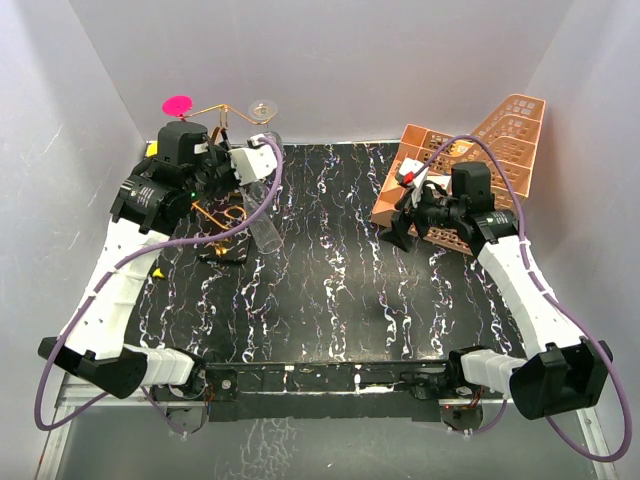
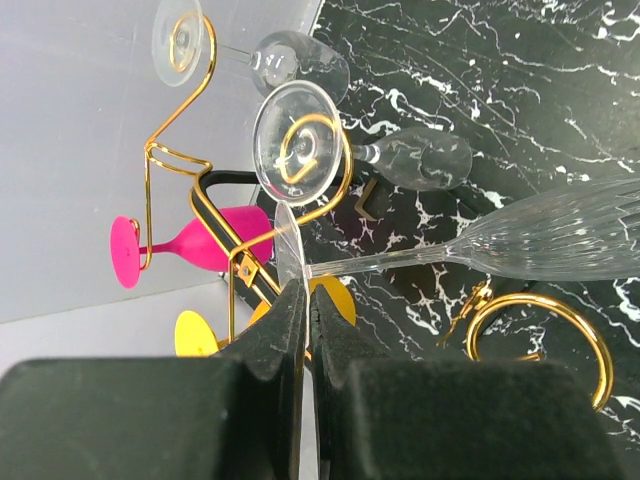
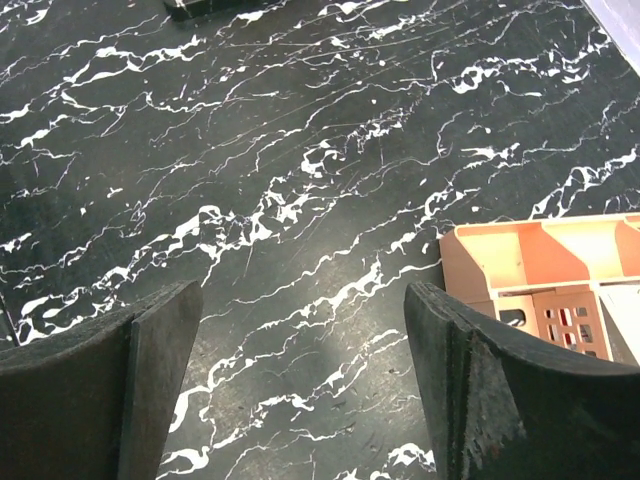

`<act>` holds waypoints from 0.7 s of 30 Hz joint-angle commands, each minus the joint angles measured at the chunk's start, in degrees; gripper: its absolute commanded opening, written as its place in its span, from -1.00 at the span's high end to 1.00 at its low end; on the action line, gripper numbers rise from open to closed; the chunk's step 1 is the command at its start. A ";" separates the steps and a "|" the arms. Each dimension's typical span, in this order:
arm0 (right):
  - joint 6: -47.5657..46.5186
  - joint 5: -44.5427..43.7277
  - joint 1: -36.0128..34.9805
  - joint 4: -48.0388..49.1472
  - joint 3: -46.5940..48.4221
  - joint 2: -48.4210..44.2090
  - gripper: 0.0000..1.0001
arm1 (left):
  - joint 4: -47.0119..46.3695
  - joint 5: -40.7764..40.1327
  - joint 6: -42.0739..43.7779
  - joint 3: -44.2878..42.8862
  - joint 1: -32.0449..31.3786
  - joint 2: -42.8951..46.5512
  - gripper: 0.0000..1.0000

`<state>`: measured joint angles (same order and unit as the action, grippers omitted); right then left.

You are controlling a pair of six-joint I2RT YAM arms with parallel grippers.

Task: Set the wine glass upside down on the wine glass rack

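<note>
My left gripper is shut on the round foot of a clear fluted wine glass. The glass lies roughly level, its stem running right from the fingers and its bowl over the black table. In the top view the gripper is beside the gold wire wine glass rack, with the bowl hanging toward me. The rack's scroll arms hold two clear glasses, a pink glass and yellow ones. My right gripper is open and empty above bare table.
An orange perforated tray rack stands at the back right, just behind my right gripper; its corner shows in the right wrist view. A gold wire ring of the rack curls low near the held glass. White walls enclose the black marbled table.
</note>
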<state>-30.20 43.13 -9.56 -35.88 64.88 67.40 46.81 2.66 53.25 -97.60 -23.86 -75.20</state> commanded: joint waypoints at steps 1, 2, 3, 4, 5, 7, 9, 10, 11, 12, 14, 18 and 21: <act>-1.34 4.60 0.51 7.08 -2.80 -2.82 -0.82 | 1.75 -2.39 3.03 0.16 -0.27 1.19 1.00; -1.25 4.85 0.54 7.44 -3.33 -2.90 -0.87 | 2.02 -2.67 2.92 0.03 -0.31 1.17 1.00; -1.10 4.77 0.59 7.52 -3.55 -2.89 -0.93 | 2.32 -2.92 2.95 -0.16 -0.30 1.12 1.00; -0.95 4.43 0.62 7.49 -3.80 -2.81 -0.97 | 2.54 -3.16 2.98 -0.26 -0.31 1.06 1.00; -1.00 4.28 0.60 7.54 -4.24 -2.92 -0.97 | 2.65 -3.49 3.13 -0.03 -0.31 1.02 1.00; -0.76 4.63 0.68 8.48 -5.89 -3.02 -0.97 | 2.97 -4.02 3.49 0.41 -0.31 0.94 1.00; -0.48 3.51 0.69 9.08 -6.61 -3.12 -0.97 | 3.67 -4.34 4.08 0.56 -0.25 0.85 1.00; -0.30 2.77 0.69 9.22 -6.69 -3.10 -0.97 | 4.20 -4.88 4.69 0.65 -0.29 0.80 1.00; -0.24 2.57 0.76 9.33 -7.04 -3.11 -0.97 | 4.36 -5.38 5.19 0.68 -0.31 0.76 1.00; 0.04 2.87 0.80 9.62 -7.43 -3.16 -0.97 | 4.35 -5.98 5.55 0.85 -0.31 0.76 1.00; -0.01 2.77 0.90 9.77 -7.61 -3.11 -0.97 | 5.05 -6.73 6.15 0.92 -0.23 0.92 1.00; 0.26 2.29 1.04 10.04 -7.86 -2.80 -0.97 | 7.04 -7.25 7.41 1.01 -0.23 1.24 1.00; 0.56 1.28 1.12 10.45 -7.84 -2.33 -0.97 | 9.42 -5.74 8.51 0.89 -0.23 1.66 1.00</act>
<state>-30.02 45.30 -8.84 -29.43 57.21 65.82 52.51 -3.68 59.51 -96.55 -23.86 -75.22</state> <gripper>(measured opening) 0.984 0.010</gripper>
